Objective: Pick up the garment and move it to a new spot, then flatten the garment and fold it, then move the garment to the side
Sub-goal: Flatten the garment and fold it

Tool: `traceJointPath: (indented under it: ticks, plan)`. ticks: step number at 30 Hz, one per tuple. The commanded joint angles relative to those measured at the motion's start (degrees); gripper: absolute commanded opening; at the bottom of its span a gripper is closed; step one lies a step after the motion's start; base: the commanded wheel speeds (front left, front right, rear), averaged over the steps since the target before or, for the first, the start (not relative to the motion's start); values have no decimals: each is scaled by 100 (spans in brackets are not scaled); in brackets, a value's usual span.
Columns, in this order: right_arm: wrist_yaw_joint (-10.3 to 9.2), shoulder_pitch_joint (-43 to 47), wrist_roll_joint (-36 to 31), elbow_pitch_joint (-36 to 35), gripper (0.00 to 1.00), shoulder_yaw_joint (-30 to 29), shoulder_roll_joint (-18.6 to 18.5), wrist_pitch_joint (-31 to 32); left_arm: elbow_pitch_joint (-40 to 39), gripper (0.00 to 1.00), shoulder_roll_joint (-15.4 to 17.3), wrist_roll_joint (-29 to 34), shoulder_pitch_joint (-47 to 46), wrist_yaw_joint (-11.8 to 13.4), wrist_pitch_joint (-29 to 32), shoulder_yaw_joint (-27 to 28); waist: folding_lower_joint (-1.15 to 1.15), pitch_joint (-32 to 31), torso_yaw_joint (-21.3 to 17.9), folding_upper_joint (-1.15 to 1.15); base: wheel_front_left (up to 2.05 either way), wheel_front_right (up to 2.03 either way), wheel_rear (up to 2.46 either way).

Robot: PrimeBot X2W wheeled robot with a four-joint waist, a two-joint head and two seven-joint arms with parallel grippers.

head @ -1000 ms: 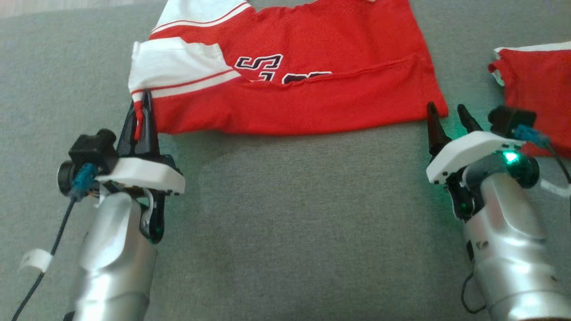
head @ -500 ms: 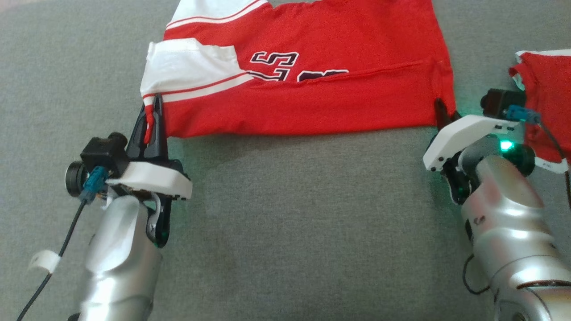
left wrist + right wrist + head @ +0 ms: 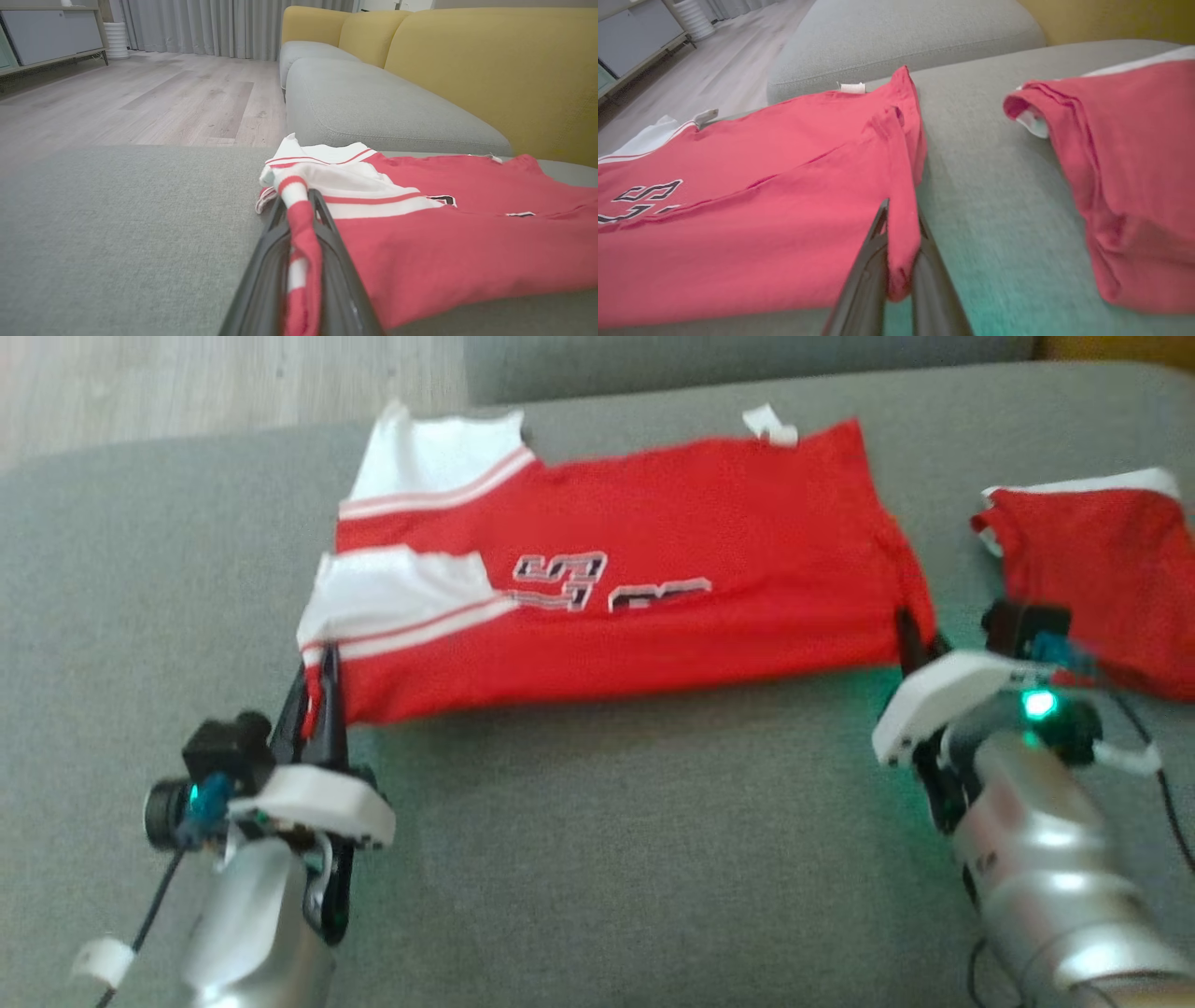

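Evenly lit by soft, diffuse light w/ faint shadow under the garment [image 3: 653, 551] edge on the grey cushion [image 3: 607, 849]; smeared all over in head view, prob. camera motion. Tinted green round the right gripper [image 3: 915, 630] by its LED [image 3: 1038, 705], same cast on right wrist view's blurred bottom. Sharper in left wrist view, but soft on the left gripper [image 3: 298, 198] near the lens.

Dark outlined lettering [image 3: 562, 581] on red garment [image 3: 709, 513], partly folded under, not legible
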Motion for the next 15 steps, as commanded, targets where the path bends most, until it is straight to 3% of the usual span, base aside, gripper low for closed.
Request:
traceJointPath:
  ticks: [1,15]
  plan:
    - [-5,78,-45,-90,0,136,74,-75,-126,0,204,-65,-2,36,-69,187,1,-204,-85,0,0,0,0]
    - [-5,1194,392,-514,0,459,-32,440,-657,0,182,-222,1357,35,340,0,1,-975,-266,0,0,0,0]
